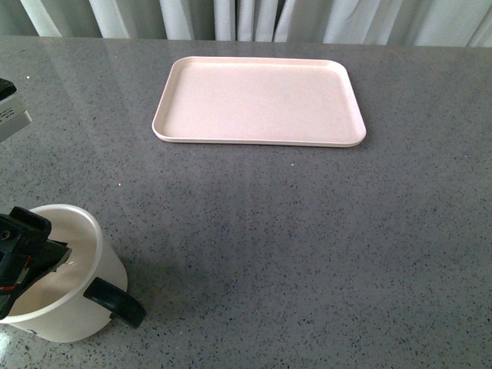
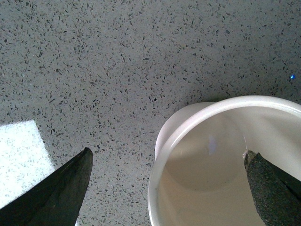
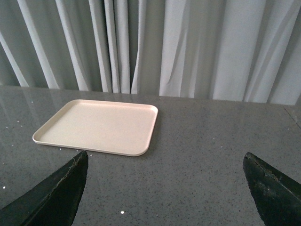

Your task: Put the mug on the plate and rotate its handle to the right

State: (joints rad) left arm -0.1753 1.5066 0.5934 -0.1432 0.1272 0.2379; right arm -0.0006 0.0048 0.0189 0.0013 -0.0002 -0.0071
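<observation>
The cream-white mug (image 1: 65, 277) stands upright at the near left of the grey counter, its black handle (image 1: 115, 301) pointing to the near right. The smiley face is hidden. My left gripper (image 1: 15, 257) is open right over the mug's left rim. In the left wrist view its fingertips (image 2: 70, 183) straddle the mug's rim (image 2: 160, 160), one finger outside, the other over the mug's inside. The pale pink plate (image 1: 260, 100) lies empty at the far middle. It also shows in the right wrist view (image 3: 99, 126). My right gripper (image 3: 164, 181) is open above bare counter, out of the front view.
White curtains (image 3: 155, 44) hang behind the counter's far edge. A white and black device (image 1: 11, 111) sits at the left edge. A bright white patch (image 2: 21, 157) lies on the counter beside the left gripper.
</observation>
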